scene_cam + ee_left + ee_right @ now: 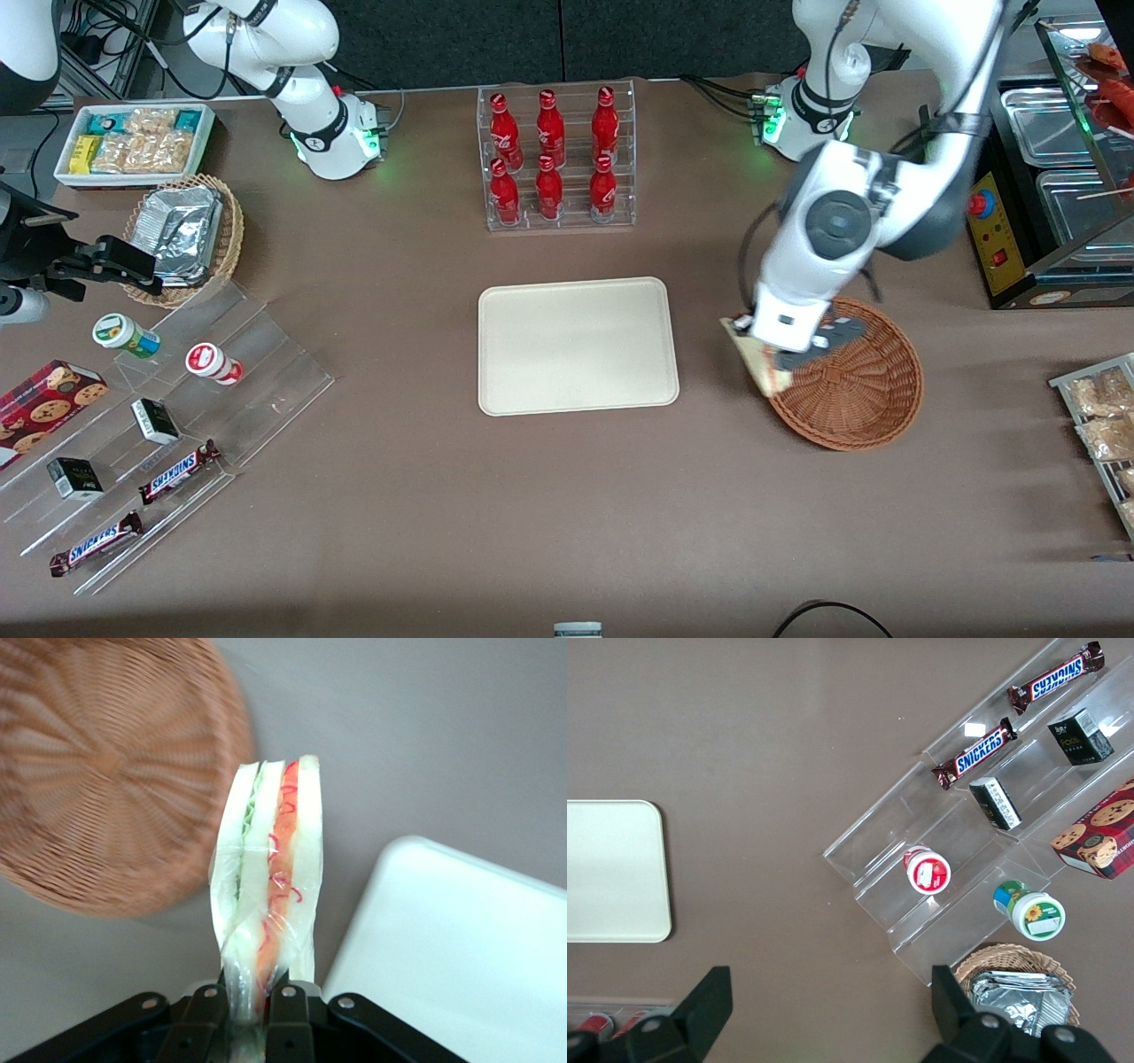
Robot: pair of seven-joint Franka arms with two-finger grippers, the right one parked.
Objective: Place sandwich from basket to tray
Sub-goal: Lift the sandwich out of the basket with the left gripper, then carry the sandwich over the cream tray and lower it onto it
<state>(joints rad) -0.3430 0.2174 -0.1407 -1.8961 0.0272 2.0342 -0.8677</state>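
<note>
My left gripper hangs over the rim of the reddish-brown wicker basket, on the side toward the cream tray. It is shut on the sandwich, a wrapped wedge of pale bread. In the left wrist view the sandwich stands up from between the fingers, its edge showing green, red and orange filling. The basket appears with nothing in it, and a corner of the tray shows beside the sandwich.
A clear rack of red bottles stands farther from the front camera than the tray. A black machine with steel pans sits at the working arm's end. Stepped clear shelves with snacks and a tan basket of foil packs lie toward the parked arm's end.
</note>
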